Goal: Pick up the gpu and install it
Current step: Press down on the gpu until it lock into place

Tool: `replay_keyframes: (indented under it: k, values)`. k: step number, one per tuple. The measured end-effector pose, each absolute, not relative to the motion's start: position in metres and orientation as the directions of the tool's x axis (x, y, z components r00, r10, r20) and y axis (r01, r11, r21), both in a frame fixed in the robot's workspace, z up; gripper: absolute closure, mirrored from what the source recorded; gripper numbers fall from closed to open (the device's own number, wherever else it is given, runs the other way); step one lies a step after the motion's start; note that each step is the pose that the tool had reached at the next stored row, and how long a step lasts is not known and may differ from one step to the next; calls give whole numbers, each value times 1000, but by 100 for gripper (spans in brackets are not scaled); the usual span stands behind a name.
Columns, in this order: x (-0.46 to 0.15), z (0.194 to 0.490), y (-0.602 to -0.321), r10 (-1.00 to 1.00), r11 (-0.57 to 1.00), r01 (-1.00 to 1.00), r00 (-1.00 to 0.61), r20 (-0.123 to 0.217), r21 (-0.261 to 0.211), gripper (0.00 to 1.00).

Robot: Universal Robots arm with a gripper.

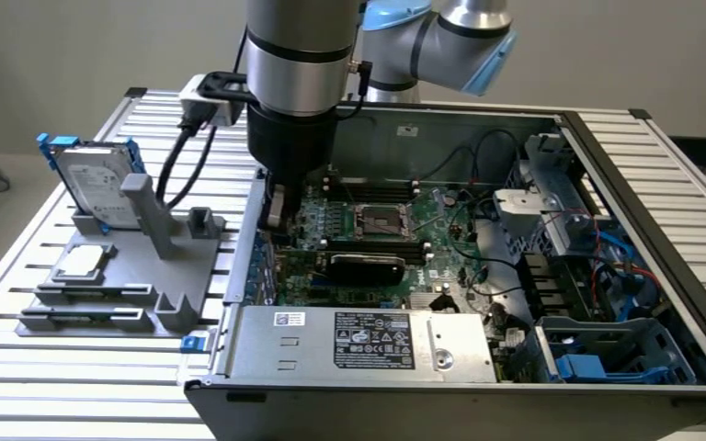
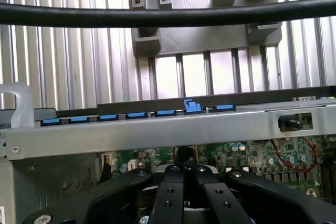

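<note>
Wrist view: your end effector [image 2: 184, 182] is sitting with its fingers [image 2: 169, 192] pressed together above the motherboard [image 2: 252, 153]. Exterior view: the end effector [image 1: 277, 213] is reaching into the open computer case [image 1: 647, 184] by its rear wall. The gpu [image 1: 366, 267] is lying seated on the motherboard, just beside it. A hard drive [image 1: 93, 179] is standing in the grey holder [image 1: 120, 276] on the desk [image 1: 34, 367].
</note>
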State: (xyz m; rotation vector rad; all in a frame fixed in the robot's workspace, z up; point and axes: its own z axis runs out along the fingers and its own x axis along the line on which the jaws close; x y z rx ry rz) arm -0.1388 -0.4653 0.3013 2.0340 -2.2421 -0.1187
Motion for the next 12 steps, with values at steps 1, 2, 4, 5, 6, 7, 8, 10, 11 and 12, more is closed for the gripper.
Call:
replay_keyframes:
  k: [1, 2, 4, 5, 6, 7, 8, 10, 11, 12]
  values:
    - [-139, 301, -465, -995, 102, -986, -99, 30, 134, 89]
    - [-139, 301, -465, -994, 107, -985, -104, 31, 135, 89]
    - [-139, 301, -465, -993, 113, -984, -110, 31, 137, 89]
    - [-139, 301, -465, -993, 115, -984, -112, 31, 139, 89]
    - [-139, 301, -465, -993, 117, -983, -114, 31, 139, 89]
    - [-139, 301, -464, -993, 119, -983, -116, 31, 139, 89]
    - [-139, 301, -464, -993, 121, -983, -117, 31, 140, 89]
    - [-139, 301, -464, -992, 122, -983, -119, 31, 140, 89]
    - [-139, 301, -464, -992, 123, -982, -119, 31, 141, 89]
    - [-139, 301, -464, -992, 123, -982, -120, 31, 141, 89]
